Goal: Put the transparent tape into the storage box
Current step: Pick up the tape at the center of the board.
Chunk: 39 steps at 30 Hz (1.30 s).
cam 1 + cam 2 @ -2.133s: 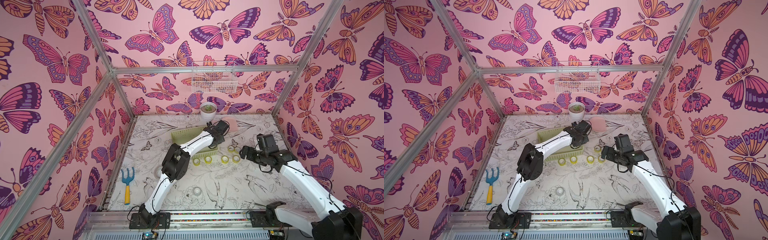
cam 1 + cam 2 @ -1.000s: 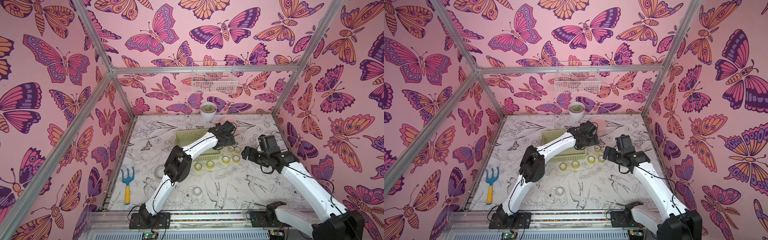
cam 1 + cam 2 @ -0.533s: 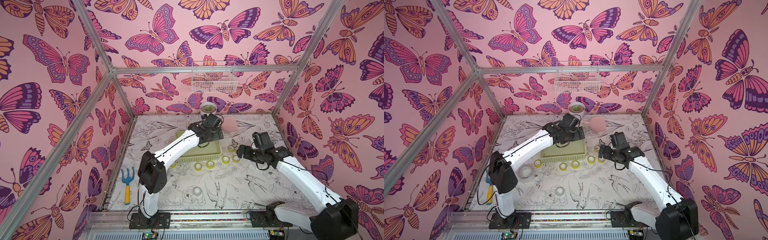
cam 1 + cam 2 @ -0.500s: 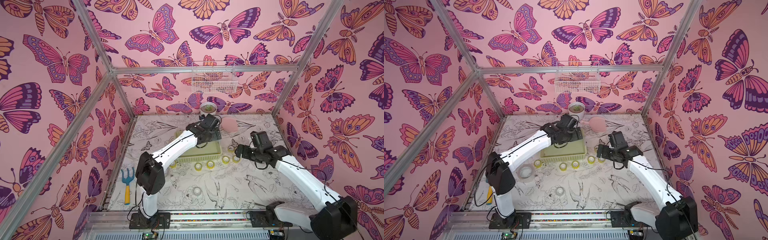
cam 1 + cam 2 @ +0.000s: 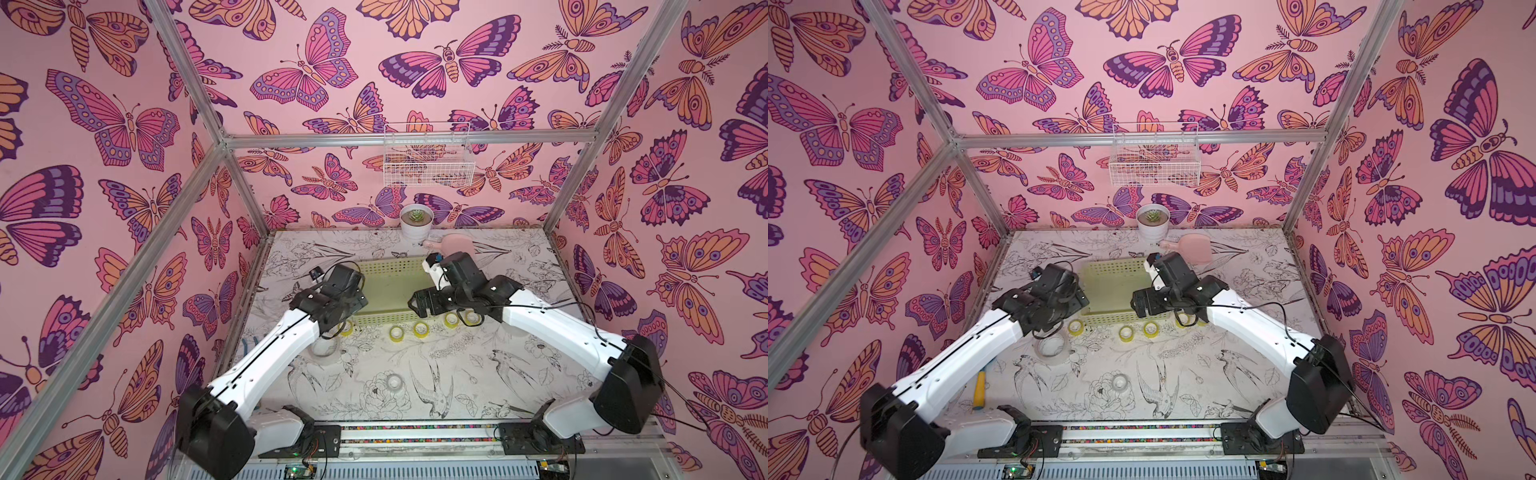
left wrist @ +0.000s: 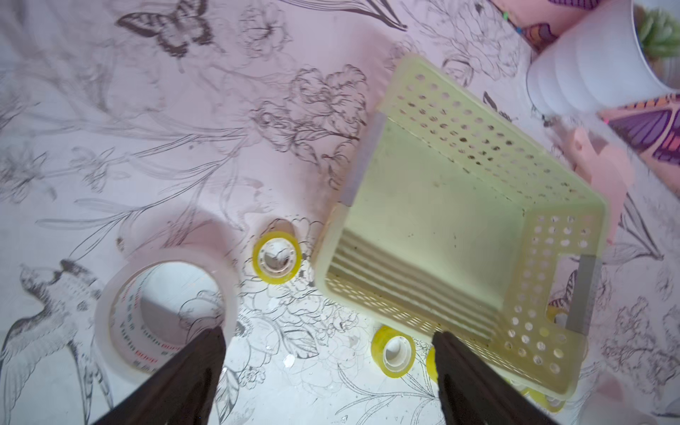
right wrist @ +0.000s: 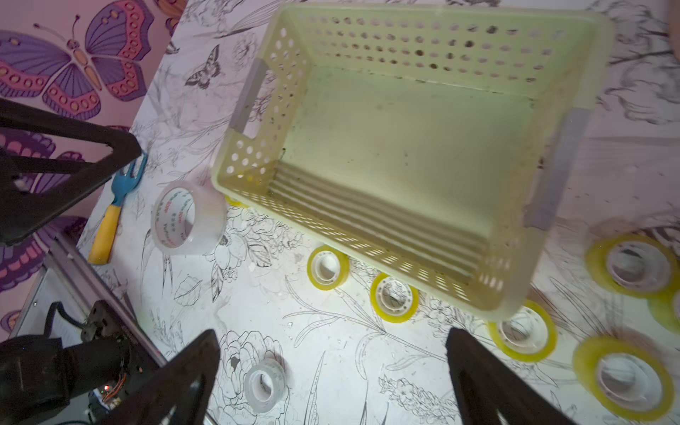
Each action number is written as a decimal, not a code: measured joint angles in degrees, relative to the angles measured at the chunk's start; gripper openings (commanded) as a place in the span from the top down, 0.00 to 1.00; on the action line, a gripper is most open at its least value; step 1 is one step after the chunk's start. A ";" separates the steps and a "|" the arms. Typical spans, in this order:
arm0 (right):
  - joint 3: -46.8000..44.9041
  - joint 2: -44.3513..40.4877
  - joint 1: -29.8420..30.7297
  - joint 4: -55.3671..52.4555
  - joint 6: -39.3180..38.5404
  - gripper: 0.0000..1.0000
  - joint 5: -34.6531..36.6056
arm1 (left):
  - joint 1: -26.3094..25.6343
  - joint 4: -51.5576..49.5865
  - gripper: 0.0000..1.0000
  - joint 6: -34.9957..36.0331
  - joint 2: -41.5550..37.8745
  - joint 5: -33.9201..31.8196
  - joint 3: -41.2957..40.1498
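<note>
– Tape rolls (image 5: 421, 329): where are they?
– Every one in sight lies on the table (image 5: 498, 374), outside the box (image 5: 390, 266). Small yellow rolls (image 7: 394, 298) sit in a row just beside the box's near wall.
– And the clear ones?
– A wide clear roll (image 5: 1052, 347) lies near the box's near left corner; a small clear roll (image 5: 1120, 380) lies well in front of the box.
– Grippers?
– The left gripper (image 6: 325, 335) hangs by the box's left end, jaws spread wide, holding nothing. The right gripper (image 7: 333, 333) hangs over the box's near right part, jaws likewise spread, empty.
</note>
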 measured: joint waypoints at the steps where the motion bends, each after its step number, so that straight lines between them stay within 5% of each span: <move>1: 0.74 0.90 0.37 0.13 -0.44 0.01 -0.37 | 0.57 -1.29 0.12 -1.16 -1.92 -0.46 -1.25; 11: 3.10 6.43 1.86 1.01 -2.03 0.01 -3.98 | 9.94 -11.06 0.24 -7.72 -13.84 -1.07 -13.86; 26: 4.85 6.73 2.99 0.33 -2.29 0.01 -3.91 | 14.40 -2.56 0.41 -1.66 -3.78 3.65 -19.78; 33: 5.84 6.84 2.99 -0.02 -2.29 0.01 -3.15 | 14.40 1.25 0.60 -1.55 -1.46 4.72 -22.71; 36: 5.90 6.93 2.99 -0.33 -2.29 0.01 -2.89 | 14.40 2.67 0.86 -1.53 -0.26 4.74 -22.99; 39: 5.92 6.91 2.99 -0.83 -2.32 0.01 -2.27 | 14.40 2.49 0.92 -0.44 -0.28 4.24 -23.12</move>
